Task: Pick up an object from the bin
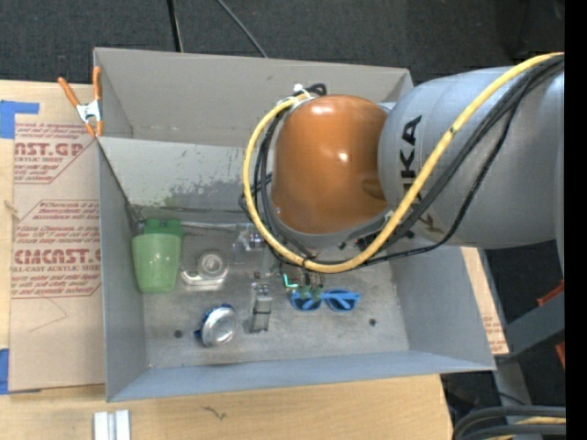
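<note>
While orange cover (326, 168) masks wrist, pincer (261, 312) state unreadable; blue thing (327, 300) half hidden

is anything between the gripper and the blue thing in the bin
Nothing visible does: the gripper hangs beside the blue plastic thing, with only bare bin floor between them. The silver round cap and the green cup sit on the gripper's other side, out of that path.

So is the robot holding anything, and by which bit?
Can't tell. The gripper sits low in the bin beside a blue thing, mostly hidden under the orange cover.
</note>
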